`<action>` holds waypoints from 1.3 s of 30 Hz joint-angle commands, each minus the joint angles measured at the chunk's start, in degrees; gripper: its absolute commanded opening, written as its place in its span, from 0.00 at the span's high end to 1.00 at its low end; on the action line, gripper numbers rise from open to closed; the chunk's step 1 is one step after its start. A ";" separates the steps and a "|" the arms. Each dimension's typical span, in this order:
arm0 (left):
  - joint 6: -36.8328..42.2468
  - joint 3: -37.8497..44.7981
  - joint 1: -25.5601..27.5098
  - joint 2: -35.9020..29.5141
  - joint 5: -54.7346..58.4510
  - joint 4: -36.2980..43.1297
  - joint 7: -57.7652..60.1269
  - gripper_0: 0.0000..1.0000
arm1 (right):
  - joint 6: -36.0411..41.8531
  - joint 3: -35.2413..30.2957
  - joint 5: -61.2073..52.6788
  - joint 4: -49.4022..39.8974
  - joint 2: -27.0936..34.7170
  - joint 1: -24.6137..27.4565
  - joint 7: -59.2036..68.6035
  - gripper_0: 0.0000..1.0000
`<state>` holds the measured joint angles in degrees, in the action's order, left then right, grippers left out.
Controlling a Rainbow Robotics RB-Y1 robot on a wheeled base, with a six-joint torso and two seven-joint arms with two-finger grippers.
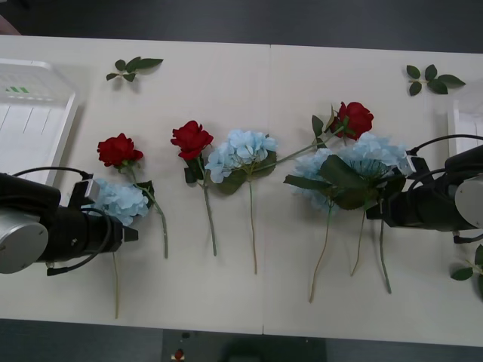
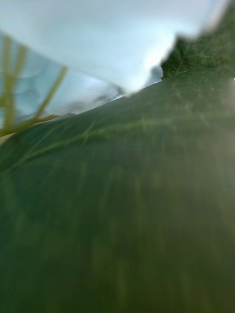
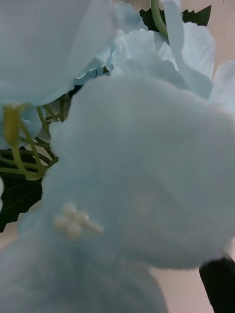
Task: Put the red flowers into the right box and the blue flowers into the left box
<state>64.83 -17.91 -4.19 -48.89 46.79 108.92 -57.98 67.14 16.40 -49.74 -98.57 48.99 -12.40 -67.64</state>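
Observation:
Three red flowers [image 1: 119,149] [image 1: 192,139] [image 1: 355,118] and several blue flowers lie in a row on the white table. My left gripper [image 1: 130,232] is low at the leftmost blue flower [image 1: 121,200], whose petals [image 3: 147,171] press close in the left wrist view. One black finger [image 3: 219,286] stands at that view's corner, so the gripper is open. My right gripper [image 1: 375,210] reaches into the leaves of the rightmost blue flower [image 1: 370,158]; a green leaf [image 2: 117,210] covers the right wrist view. The left box [image 1: 66,124] is at the far left and the right box [image 1: 464,121] at the right edge.
Another blue flower [image 1: 241,151] lies in the middle, with a further one [image 1: 313,166] beside the right cluster. Loose leaf sprigs lie at the back left [image 1: 132,68], back right [image 1: 432,79] and near right edge [image 1: 472,271]. Long stems trail toward the front edge.

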 commanded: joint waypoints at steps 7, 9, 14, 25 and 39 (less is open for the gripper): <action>-0.58 -4.77 -3.37 -0.59 -8.91 -0.47 1.90 0.00 | -5.00 2.15 2.54 2.24 0.67 -0.96 3.66 0.00; -0.58 -5.73 -3.55 -0.41 -10.93 -0.55 2.34 0.00 | -4.91 2.15 2.90 2.33 0.23 -1.04 3.66 0.00; -0.67 -6.17 -3.64 -0.41 -10.49 -0.64 2.78 0.00 | -4.91 2.15 4.21 2.68 -0.74 -1.04 3.75 0.00; -3.05 -7.14 -3.64 1.70 -9.87 -3.63 3.05 0.00 | -5.08 2.23 7.03 4.00 -3.11 -1.48 3.84 0.00; -3.13 -8.63 -3.64 2.40 -13.21 -4.25 2.78 0.14 | -5.08 2.50 10.81 4.00 -4.25 -1.57 3.84 1.00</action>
<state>62.11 -25.70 -7.27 -46.25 33.92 104.34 -56.58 62.28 19.34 -39.15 -93.89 44.95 -12.47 -65.81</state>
